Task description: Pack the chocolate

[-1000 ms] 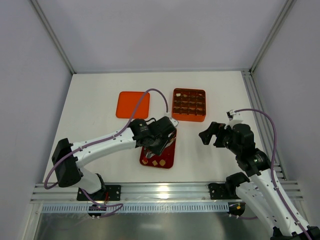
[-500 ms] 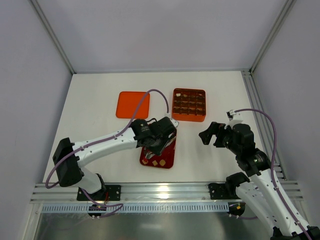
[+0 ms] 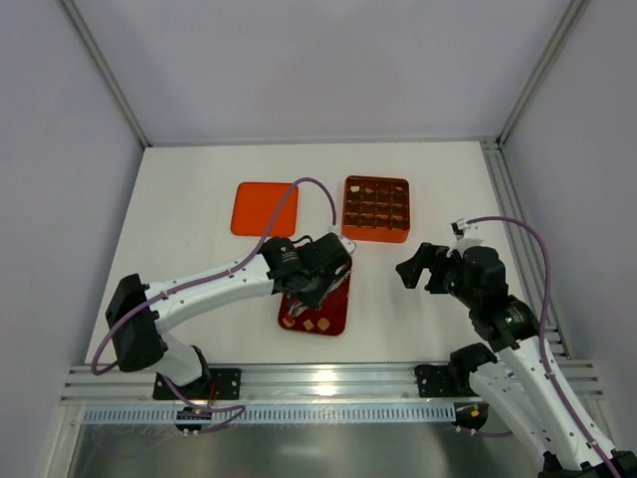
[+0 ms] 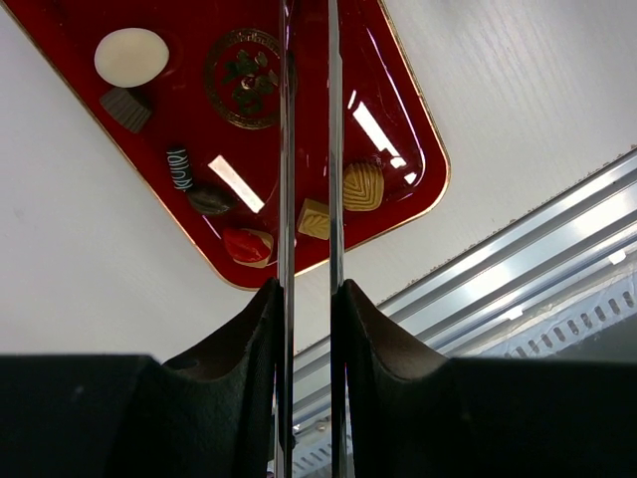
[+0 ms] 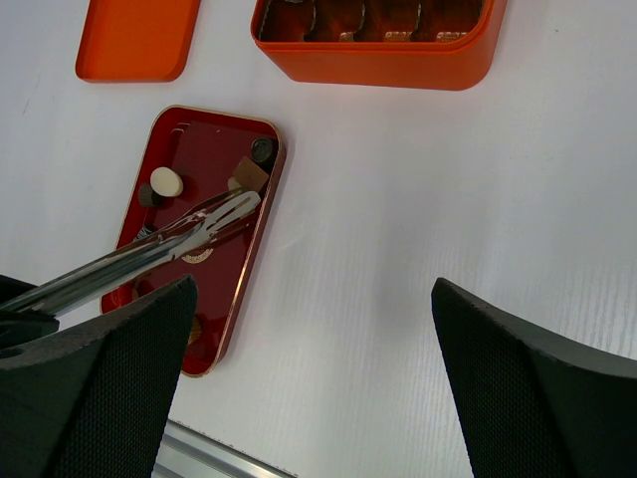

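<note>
The left fingers [image 4: 234, 339] were clamped on tongs [image 5: 189, 234], laid slantwise over the tray [image 5: 224, 284]; their tips were set just beside a brown chocolate [image 5: 249, 174] at its far end; the right fingers [image 5: 109, 349] were spread, empty.
</note>
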### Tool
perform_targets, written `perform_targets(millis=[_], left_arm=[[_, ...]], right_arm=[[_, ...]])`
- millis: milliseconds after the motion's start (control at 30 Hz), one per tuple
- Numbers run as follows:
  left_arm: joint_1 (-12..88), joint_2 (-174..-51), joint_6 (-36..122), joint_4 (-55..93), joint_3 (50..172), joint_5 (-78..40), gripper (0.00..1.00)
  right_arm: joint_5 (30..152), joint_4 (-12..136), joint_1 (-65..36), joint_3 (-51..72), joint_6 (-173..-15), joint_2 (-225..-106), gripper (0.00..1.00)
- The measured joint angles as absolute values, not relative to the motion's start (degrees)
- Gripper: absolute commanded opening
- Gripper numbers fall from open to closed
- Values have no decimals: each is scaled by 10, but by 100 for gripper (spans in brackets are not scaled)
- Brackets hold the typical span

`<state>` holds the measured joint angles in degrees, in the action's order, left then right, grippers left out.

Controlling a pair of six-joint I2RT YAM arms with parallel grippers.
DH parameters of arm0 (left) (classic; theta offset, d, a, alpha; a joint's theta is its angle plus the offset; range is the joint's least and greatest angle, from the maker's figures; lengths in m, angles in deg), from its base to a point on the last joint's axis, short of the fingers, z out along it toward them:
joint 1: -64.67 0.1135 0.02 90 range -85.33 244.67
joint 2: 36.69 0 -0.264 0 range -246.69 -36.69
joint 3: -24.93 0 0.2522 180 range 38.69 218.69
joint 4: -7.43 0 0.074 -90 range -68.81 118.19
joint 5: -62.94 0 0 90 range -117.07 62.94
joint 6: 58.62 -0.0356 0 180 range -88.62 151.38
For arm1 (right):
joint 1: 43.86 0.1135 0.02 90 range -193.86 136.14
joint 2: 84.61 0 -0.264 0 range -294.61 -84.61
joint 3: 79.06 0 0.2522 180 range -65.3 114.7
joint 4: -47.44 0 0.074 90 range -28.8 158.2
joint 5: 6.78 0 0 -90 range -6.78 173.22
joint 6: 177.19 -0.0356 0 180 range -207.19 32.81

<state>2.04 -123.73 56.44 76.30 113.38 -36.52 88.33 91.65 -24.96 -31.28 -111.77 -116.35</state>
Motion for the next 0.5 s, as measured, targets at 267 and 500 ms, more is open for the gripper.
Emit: perform_targets(millis=[267, 500], left_arm=[[20, -1236, 564, 770, 1134, -374, 17], [20, -1219, 564, 781, 1134, -380, 17]], right_arm=[[883, 916, -250, -314, -1118, -1164, 100], [883, 916, -250, -314, -1118, -1164, 100]])
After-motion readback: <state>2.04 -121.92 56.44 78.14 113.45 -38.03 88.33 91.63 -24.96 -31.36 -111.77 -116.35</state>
